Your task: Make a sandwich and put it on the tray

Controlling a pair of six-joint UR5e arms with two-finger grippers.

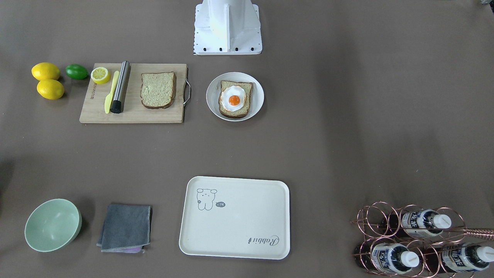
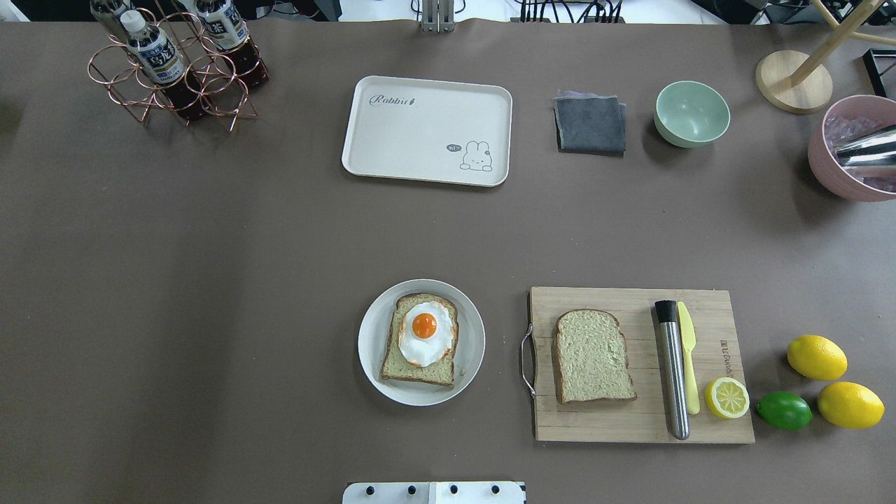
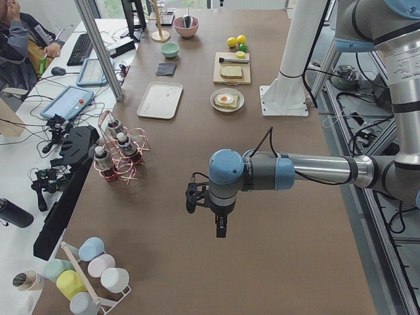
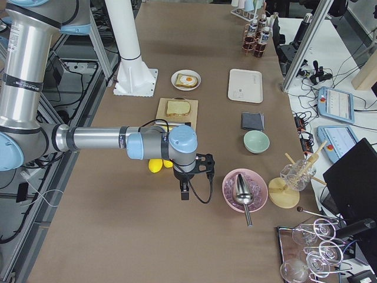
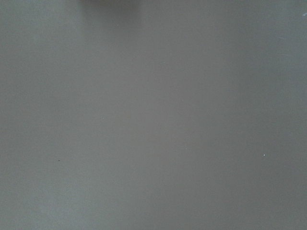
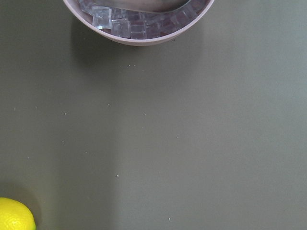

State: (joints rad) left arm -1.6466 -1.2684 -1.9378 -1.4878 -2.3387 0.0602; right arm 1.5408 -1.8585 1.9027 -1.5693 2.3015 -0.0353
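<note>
Sandwich not yet built, lying in two parts. A bare slice [image 2: 593, 356] of speckled wholegrain bread, flat on the bamboo cutting board [image 2: 630, 423], just beside its metal handle. A second slice [image 2: 402, 367] on the round white plate [image 2: 371, 350], topped with a fried egg [image 2: 424, 334], yolk up. Tray [image 2: 427, 130] at the far side of the bench [image 2: 210, 280] from the robot, well apart from the plate and carrying nothing.

Left hand [image 3: 220, 220] hanging over bare bench towards the robot's left end, far from the food. Right hand [image 4: 184, 187] near the pink bowl of ice [image 4: 227, 187] and the lemons [image 4: 154, 166]. Both caught only by the side cameras, so cannot tell whether spread wide or drawn narrow.

Probably light, soft and easily dented in the crumb, firmer along the brown crust. Best pinched gently at a crust edge, near the middle of one side, after getting a finger under it, since lying flat. Egg looks glossy, so likely slippery. Worth keeping the stack level, and later gripping through both slices together, top and bottom, at one edge.
</note>
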